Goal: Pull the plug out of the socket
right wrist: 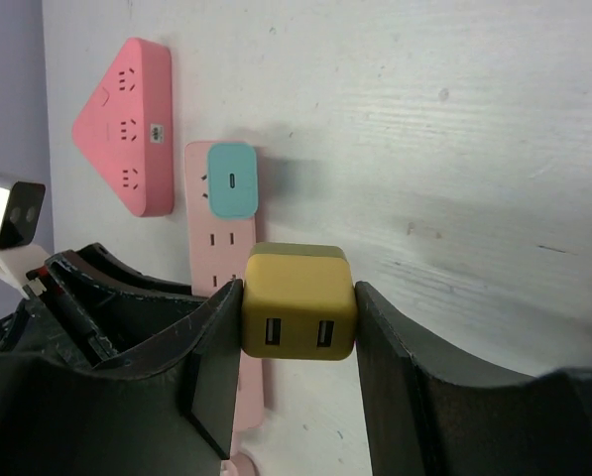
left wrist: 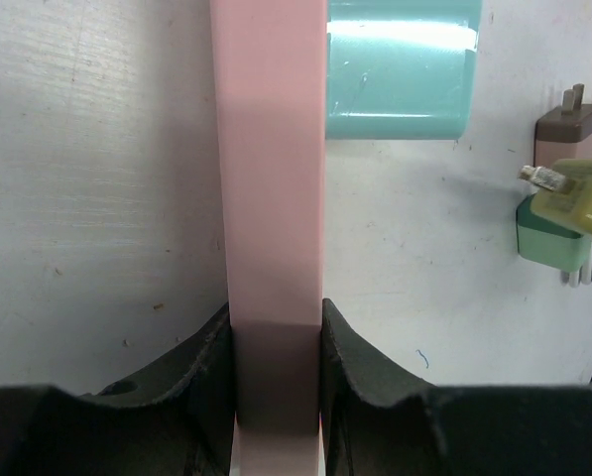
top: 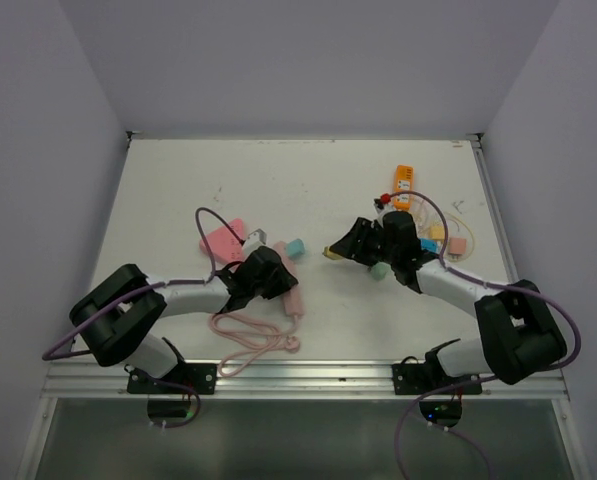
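While pale walls (top: 38, 150) box in my white bench (top: 328, 180), my left tool (left wrist: 274, 332) pinches the pink strip (left wrist: 271, 149); right of the strip, apart from it, my right tool (right wrist: 297, 332) clamps the yellow plug (right wrist: 297, 288).

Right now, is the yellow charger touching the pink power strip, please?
Apart: left wrist view shows bare table between yellow charger and pink power strip.

I record the power strip (top: 294, 300) on the worktop (top: 278, 180), an adapter (top: 295, 247) seated at its far end, the plug (top: 333, 253) apart to its right.
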Controlling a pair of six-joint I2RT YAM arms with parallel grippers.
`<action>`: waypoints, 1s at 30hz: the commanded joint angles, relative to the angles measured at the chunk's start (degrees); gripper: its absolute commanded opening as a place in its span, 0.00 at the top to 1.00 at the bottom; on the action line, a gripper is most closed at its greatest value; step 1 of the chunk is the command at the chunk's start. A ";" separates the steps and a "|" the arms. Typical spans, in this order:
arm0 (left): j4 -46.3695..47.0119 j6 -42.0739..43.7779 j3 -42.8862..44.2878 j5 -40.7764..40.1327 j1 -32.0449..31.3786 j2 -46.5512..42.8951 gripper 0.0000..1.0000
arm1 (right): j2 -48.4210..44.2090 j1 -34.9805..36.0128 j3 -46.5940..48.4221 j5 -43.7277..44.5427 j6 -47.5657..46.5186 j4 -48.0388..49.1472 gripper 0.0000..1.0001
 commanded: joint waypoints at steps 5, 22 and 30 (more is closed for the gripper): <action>-7.78 3.58 -4.67 -2.64 0.84 1.09 1.00 | -4.45 -7.03 -2.70 4.75 -2.75 -5.01 1.00; -0.39 6.92 -6.34 0.26 0.84 -0.15 1.00 | -4.09 -10.82 -1.04 8.18 -5.47 -9.67 0.26; 0.22 7.54 -6.08 1.14 0.93 0.56 1.00 | -8.84 -10.65 1.60 8.54 -6.35 -9.77 0.18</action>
